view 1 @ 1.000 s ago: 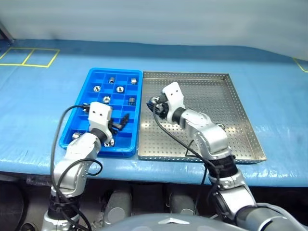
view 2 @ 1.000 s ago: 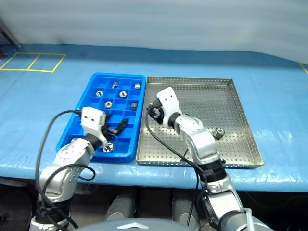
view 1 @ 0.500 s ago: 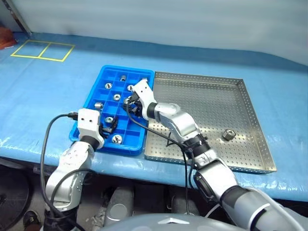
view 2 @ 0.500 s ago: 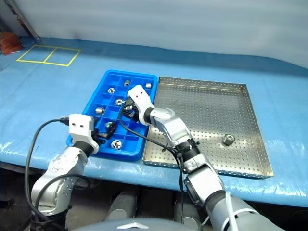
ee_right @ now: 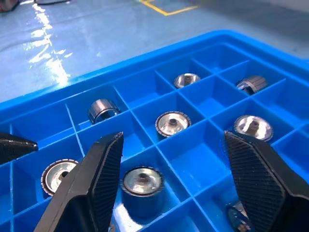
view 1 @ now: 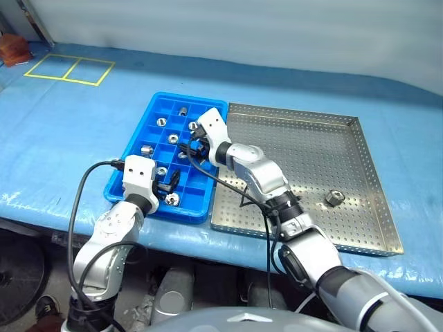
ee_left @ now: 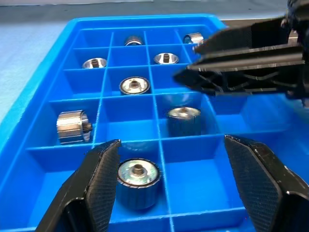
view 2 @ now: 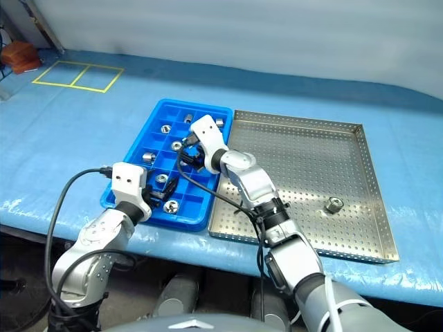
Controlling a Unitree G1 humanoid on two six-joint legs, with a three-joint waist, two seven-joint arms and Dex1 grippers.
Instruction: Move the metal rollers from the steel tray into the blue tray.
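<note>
Metal rollers (ee_right: pixel 142 181): small, rigid, dense, slick, one left near steel tray (view 1: pixel 360 228) right edge, best pinched across its sides; both jaws open, empty, over blue tray (view 1: pixel 131 158).

Seen from head height, looking forward and down across the counter (view 1: pixel 62 124). Close in from each wrist, along the pincers, low over the blue tray (ee_left: pixel 58 36); same compartments shared, approached from different angles.

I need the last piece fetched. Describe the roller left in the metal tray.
Find the large square perforated steel tray right of the bright blue compartment tray. One small shiny silver metal roller lies near its right rim, alone on the dotted floor.
</note>
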